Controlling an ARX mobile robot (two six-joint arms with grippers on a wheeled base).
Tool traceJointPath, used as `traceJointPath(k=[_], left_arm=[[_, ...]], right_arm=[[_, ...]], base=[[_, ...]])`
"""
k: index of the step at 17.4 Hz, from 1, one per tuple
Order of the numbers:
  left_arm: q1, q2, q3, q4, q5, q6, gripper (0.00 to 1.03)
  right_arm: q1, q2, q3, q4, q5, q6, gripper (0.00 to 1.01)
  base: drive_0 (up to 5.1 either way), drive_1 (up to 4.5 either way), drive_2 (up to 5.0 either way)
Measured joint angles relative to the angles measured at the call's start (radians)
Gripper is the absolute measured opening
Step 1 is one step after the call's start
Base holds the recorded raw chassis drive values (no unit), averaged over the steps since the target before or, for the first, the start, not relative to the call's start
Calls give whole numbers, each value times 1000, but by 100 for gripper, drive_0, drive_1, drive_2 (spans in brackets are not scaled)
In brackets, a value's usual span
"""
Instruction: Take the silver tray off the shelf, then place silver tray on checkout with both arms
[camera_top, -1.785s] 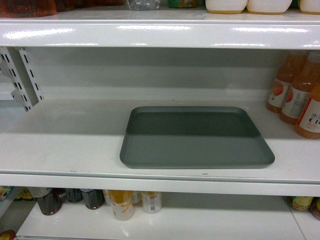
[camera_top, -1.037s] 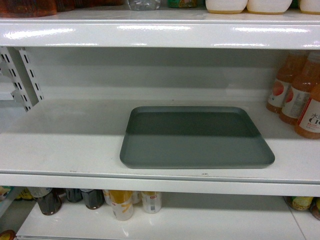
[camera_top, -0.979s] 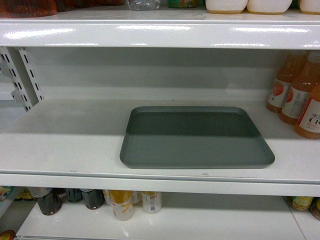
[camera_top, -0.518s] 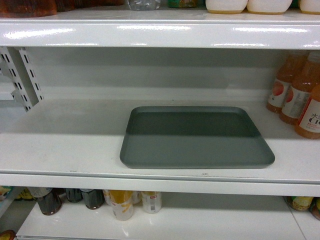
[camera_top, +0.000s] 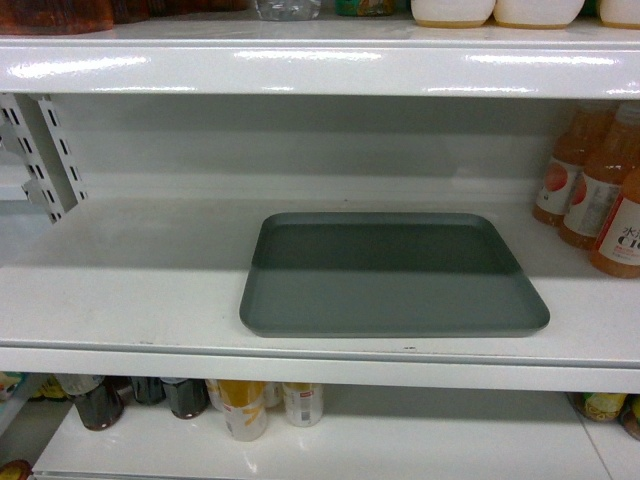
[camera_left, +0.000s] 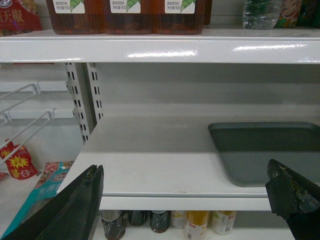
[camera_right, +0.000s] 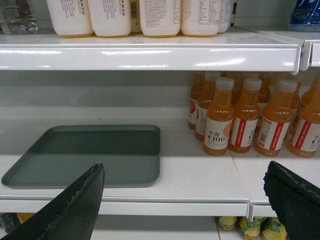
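From the head camera you are looking at the grey-green tray (camera_top: 393, 272) lying flat on the middle shelf (camera_top: 130, 290), right of centre, its long axis running left to right along the board and its near edge sitting just behind the shelf's front lip; neither arm is showing here, and the orange drink bottles (camera_top: 596, 195) are standing apart from its right end. Through the left wrist camera you are seeing the left gripper (camera_left: 187, 200) spread wide, one finger low at the left and the other low at the right, with the tray ahead and off to the right, its left end just left of the right finger. Through the right wrist camera the right gripper (camera_right: 187, 200) is likewise gaping wide, and the tray is lying ahead and to the left, its right end roughly in line with the gap, the bottles (camera_right: 235, 117) standing to the right. Both arms seem about equally far off, each facing its own short end, so you are probably setting up a two-sided reach. The tray is looking matte grey-green, plain, with rounded corners and a low rim, its back half in shadow.
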Motion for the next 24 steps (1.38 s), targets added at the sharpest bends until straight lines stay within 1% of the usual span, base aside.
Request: traceJointPath(k=[8, 9, 10, 11, 12, 13, 14, 15, 17, 18, 19, 21, 23, 24], left_arm=[[0, 0, 0, 0, 0, 0, 98], [-74, 76, 49, -140, -154, -9, 98], [-167, 255, 109, -173, -296, -23, 98], [-203, 428, 137, -90, -322, -48, 98], [-201, 540, 143, -19, -309, -65, 98], [-197, 659, 158, 39, -281, -85, 98], [-212, 782, 175, 118, -250, -90, 98], [-220, 879, 193, 176, -232, -94, 98], [-230, 1074, 239, 296, -209, -116, 98], [-232, 1188, 269, 369, -198, -122, 98], [-233, 1302, 305, 430, -185, -137, 98], [-240, 1517, 390, 509, -175, -149, 98], [-246, 1645, 454, 520, -160, -152, 98], [-249, 1707, 489, 517, -159, -152, 98]], right_arm=[[0, 0, 0, 0, 0, 0, 98], [-19, 29, 28, -94, -56, -8, 98], [-43, 185, 74, -135, -137, -34, 98], [-67, 348, 106, -60, -206, -40, 98], [-66, 443, 121, 5, -216, -51, 98], [-67, 543, 137, 61, -236, -54, 98], [-72, 649, 148, 124, -240, -56, 98], [-73, 733, 154, 172, -240, -57, 98], [-71, 908, 156, 293, -229, -60, 98], [-68, 1019, 163, 362, -224, -58, 98], [-58, 1127, 178, 443, -213, -52, 98], [-46, 1334, 246, 573, -205, -43, 98], [-38, 1471, 304, 643, -178, -41, 98], [-39, 1540, 339, 654, -173, -39, 98]], base=[[0, 0, 0], [0, 0, 0], [0, 0, 0], [0, 0, 0], [0, 0, 0], [0, 0, 0], [0, 0, 0], [0, 0, 0], [0, 0, 0], [0, 0, 0], [0, 0, 0], [0, 0, 0], [0, 0, 0], [0, 0, 0]])
